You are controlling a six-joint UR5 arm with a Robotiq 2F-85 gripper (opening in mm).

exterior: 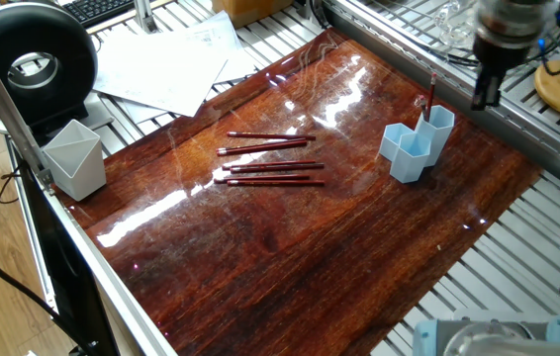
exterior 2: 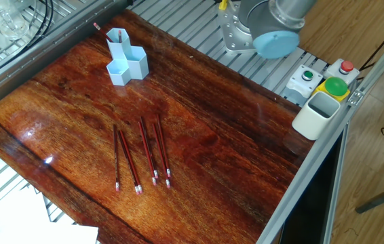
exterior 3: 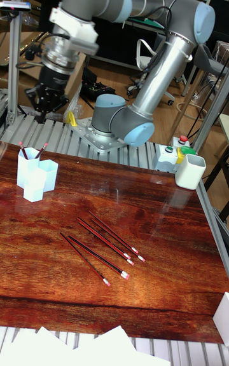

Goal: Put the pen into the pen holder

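The light blue pen holder [exterior: 416,148] [exterior 2: 126,59] [exterior 3: 35,176] stands near the far edge of the wooden tabletop. Two red pens [exterior 3: 42,149] poke out of its tallest tube, and one pen [exterior: 428,99] shows in one fixed view. Several more red pens [exterior: 270,164] [exterior 2: 142,156] [exterior 3: 105,246] lie side by side mid-table. My gripper [exterior 3: 44,110] [exterior: 486,91] hangs above and behind the holder, nearly closed, with nothing between its fingers. It is out of frame in the other fixed view.
A pale grey angular cup [exterior: 74,158] [exterior 2: 316,114] [exterior 3: 190,172] sits at the table's corner, beside a button box [exterior 2: 328,80]. The arm's base [exterior 2: 245,30] [exterior 3: 114,126] is bolted just off the board. Papers [exterior: 166,64] lie beyond the opposite edge.
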